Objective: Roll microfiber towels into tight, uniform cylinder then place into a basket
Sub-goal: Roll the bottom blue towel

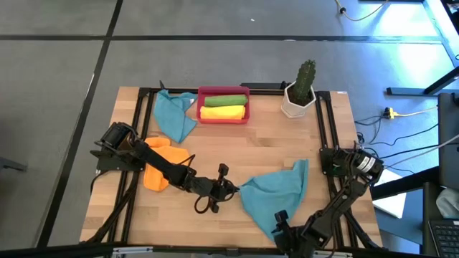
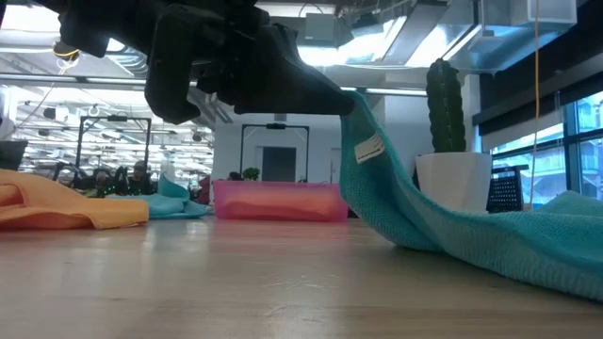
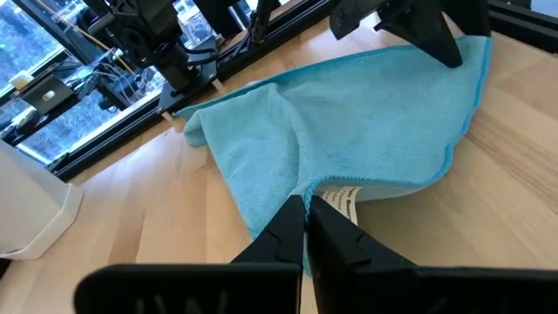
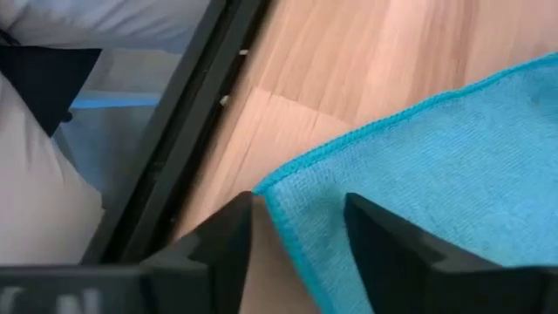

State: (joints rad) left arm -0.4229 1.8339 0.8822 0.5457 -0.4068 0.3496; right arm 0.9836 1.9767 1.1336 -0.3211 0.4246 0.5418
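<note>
A wooden table holds a teal towel spread at 5 o'clock, with the red basket at 12 o'clock already holding 2 rolls. The left gripper pinches the towel's near edge shut, lifting it. The right gripper straddles a corner, fingers apart; it should probably close fully before both pull the cloth flat for rolling.

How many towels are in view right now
5. Green roll and yellow roll in the basket; a teal towel left of it; an orange towel under the left arm; a teal towel near front. More may be hidden.
</note>
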